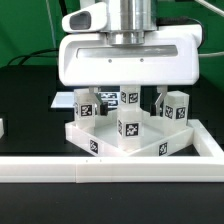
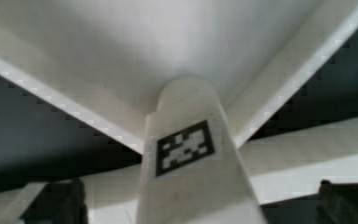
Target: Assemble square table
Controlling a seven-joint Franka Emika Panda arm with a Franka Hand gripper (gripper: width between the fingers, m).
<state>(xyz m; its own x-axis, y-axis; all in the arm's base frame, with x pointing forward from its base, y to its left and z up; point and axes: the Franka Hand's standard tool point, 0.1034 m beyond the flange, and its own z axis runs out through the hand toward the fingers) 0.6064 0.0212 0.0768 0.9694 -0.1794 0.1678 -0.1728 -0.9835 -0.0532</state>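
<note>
The white square tabletop (image 1: 110,146) lies on the black table with its raised rim up. Tagged white leg blocks stand upright on it: one at the exterior view's left (image 1: 86,105), one at the right (image 1: 176,104), one in front (image 1: 130,127) and one behind (image 1: 130,98). My gripper (image 1: 120,92) hangs low over them, its wide white body hiding only the back one's top. In the wrist view my gripper (image 2: 202,205) is open. A tagged leg (image 2: 190,150) rises between the dark fingers (image 2: 55,203), apart from both. Beyond that leg the tabletop's rim (image 2: 291,60) meets in a corner.
A long white border rail (image 1: 110,172) runs across the front of the table. Behind the tabletop lies the marker board (image 1: 104,93), mostly hidden. A small white piece (image 1: 2,127) shows at the exterior view's left edge.
</note>
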